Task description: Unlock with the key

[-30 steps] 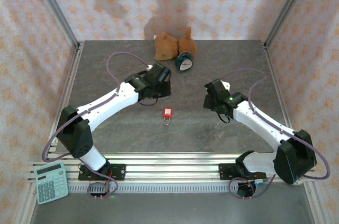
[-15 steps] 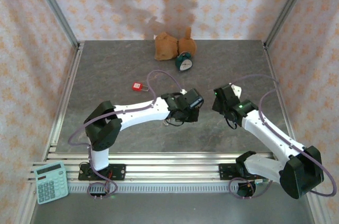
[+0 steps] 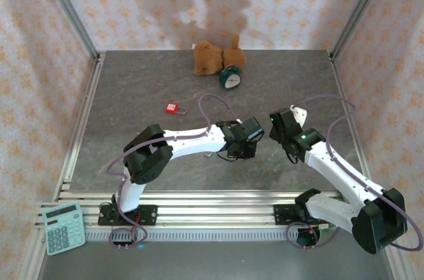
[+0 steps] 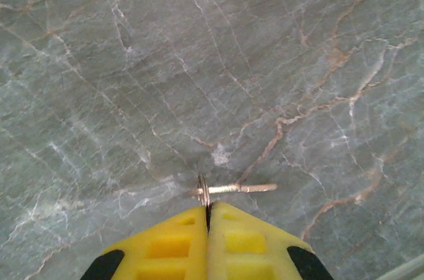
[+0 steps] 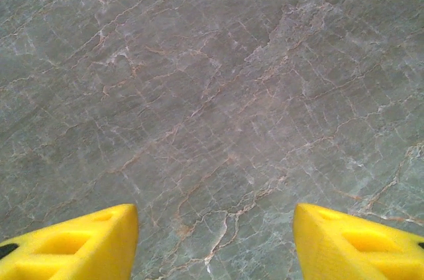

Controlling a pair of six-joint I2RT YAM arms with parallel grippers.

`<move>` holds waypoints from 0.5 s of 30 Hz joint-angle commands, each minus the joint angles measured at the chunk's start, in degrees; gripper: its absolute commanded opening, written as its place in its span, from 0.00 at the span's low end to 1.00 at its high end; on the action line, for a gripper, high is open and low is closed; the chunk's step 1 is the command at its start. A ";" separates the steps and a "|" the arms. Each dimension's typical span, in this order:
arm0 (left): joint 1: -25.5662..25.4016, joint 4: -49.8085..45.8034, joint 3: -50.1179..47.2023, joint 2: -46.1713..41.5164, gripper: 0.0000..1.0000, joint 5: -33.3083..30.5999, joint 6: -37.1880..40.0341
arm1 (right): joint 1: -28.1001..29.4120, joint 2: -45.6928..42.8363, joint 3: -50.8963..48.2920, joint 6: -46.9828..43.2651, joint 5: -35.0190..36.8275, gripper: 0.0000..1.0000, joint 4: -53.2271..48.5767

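Observation:
In the left wrist view my left gripper point(image 4: 208, 208) is shut on the key point(image 4: 240, 188). The yellow fingertips pinch its ring, and the thin brass blade sticks out sideways to the right, just above the stone table. From above, the left gripper point(image 3: 246, 136) reaches to the middle of the table. My right gripper point(image 3: 281, 124) hangs close beside it on the right. In its own wrist view the right gripper point(image 5: 214, 208) is open, with bare table between its fingers. A small red padlock point(image 3: 171, 108) lies apart at the left, behind the left arm.
A brown plush toy point(image 3: 211, 57) and a small teal alarm clock point(image 3: 230, 78) sit by the back wall. A calculator point(image 3: 63, 227) rests off the table at the front left. Patterned walls and metal posts enclose the grey stone table point(image 3: 132, 88).
The left arm has swung from the back left to the table's middle, close to the right gripper. A red padlock now shows at the left, and the one at the middle front is mostly hidden under the left arm.

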 commanded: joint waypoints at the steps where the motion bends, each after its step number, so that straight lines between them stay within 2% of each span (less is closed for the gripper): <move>1: 1.87 -2.22 3.28 1.56 0.00 1.08 0.90 | -0.72 1.15 -0.31 -0.45 3.05 0.63 1.55; 7: 5.75 -2.64 5.33 3.39 0.02 2.30 2.68 | -1.32 4.23 -0.14 -0.79 1.56 0.64 2.54; 12: 7.76 -3.58 8.76 5.15 0.29 3.11 7.35 | -1.44 5.29 0.93 -2.05 -0.70 0.64 2.15; 15: 9.86 -5.03 10.06 3.71 0.57 0.48 11.89 | -1.44 6.06 2.90 -4.48 -3.85 0.64 0.34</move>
